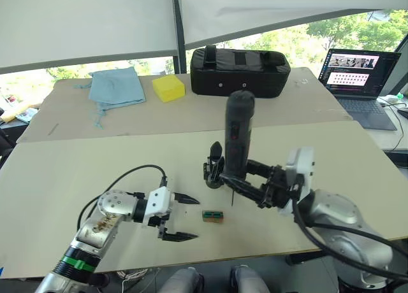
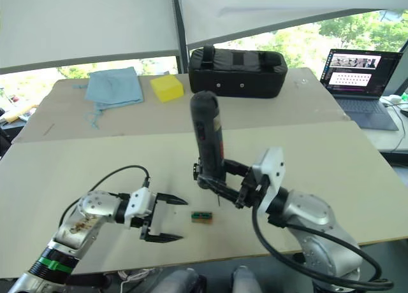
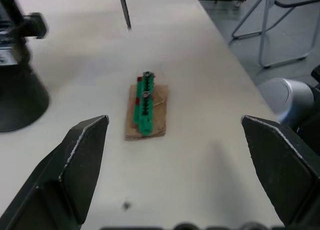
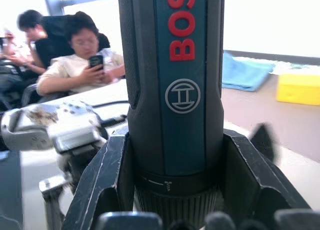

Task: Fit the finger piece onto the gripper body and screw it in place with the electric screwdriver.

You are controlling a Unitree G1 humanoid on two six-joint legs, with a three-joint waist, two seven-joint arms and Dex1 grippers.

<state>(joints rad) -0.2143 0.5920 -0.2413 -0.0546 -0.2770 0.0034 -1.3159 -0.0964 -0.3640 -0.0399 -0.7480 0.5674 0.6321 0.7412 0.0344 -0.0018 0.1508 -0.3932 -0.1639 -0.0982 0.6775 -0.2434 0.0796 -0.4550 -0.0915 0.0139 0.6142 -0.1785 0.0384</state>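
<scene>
Right gripper (image 1: 237,176) has its two fingers clamped on the lower end of the screwdriver (image 1: 238,132), holding it upright with a slight lean, thin bit pointing down and the tip held clear of the table (image 1: 76,165). The wrist view shows the barrel sitting snug between both black fingers (image 4: 105,180), red lettering on its side. Left gripper (image 1: 180,216) is down low at the near-left, fingers spread wide with nothing between them, pointing right toward a small green-and-brown block (image 1: 213,216) lying flat just beside its tips. The bit comes down just past that block on the far-right side. Right behind the screwdriver, touching or nearly so, there's a black chunky piece (image 1: 213,168) standing on the table; looks like the gripper body with the finger piece pointing up off it, but I can't tell them apart from here. Farther back on the far table: a big black case (image 1: 240,69), a yellow sponge (image 1: 168,87) left of it, a blue cloth (image 1: 116,87) further left, and an open laptop (image 1: 359,83) at the far right.
</scene>
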